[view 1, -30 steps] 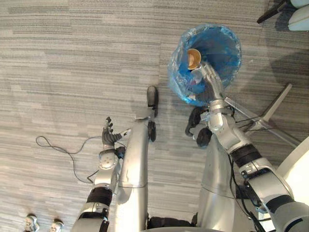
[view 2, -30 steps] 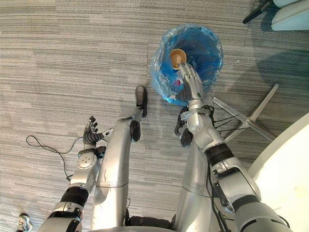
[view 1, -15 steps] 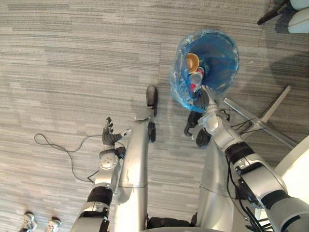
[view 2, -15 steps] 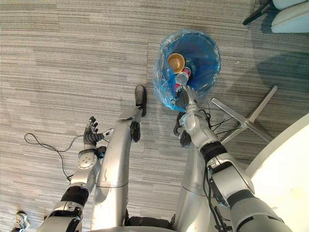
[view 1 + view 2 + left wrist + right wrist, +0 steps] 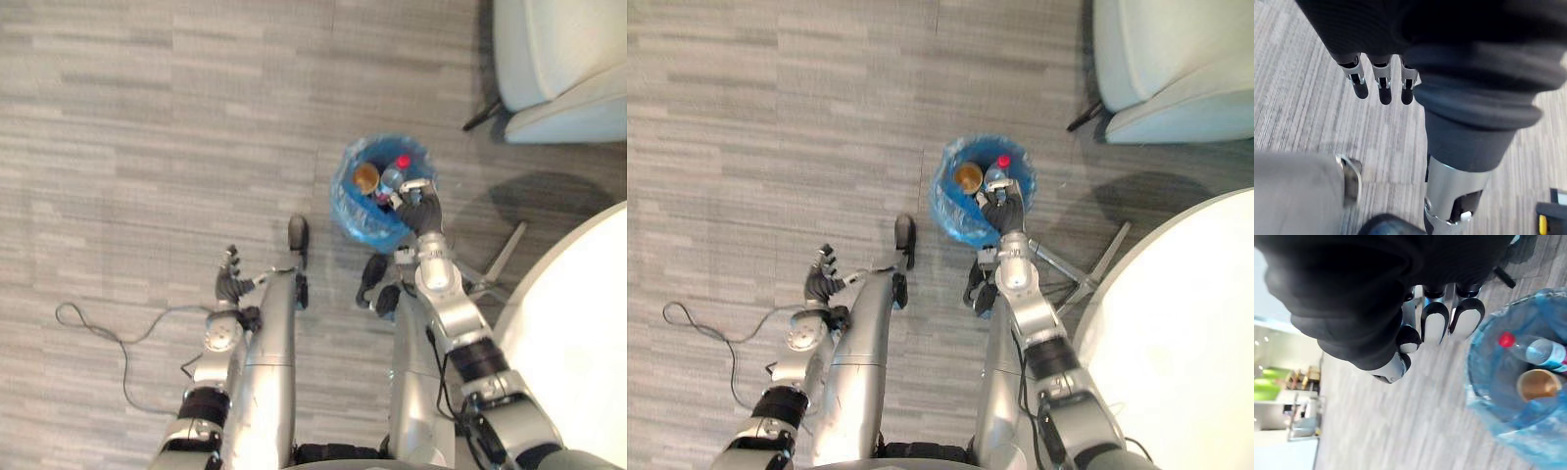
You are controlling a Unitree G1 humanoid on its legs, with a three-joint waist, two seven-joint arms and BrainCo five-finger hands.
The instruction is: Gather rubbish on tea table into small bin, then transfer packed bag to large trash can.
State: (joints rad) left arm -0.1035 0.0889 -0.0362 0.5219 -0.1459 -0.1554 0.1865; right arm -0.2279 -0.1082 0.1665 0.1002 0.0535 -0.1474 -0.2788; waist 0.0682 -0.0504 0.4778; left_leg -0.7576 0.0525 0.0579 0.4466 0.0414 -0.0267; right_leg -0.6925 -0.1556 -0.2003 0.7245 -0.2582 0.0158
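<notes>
While the right hand (image 5: 1002,211) hangs fist-curled on nothing, the blue-bagged bin (image 5: 948,211) sits just beyond its fingertips, holding a bottle (image 5: 1540,351) and a cup (image 5: 1536,383); the left hand (image 5: 229,286) hangs open.

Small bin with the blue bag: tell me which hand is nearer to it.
Right. The right hand sits over the small bin's near rim; the left hand hangs above the carpet, well off to its left.
</notes>
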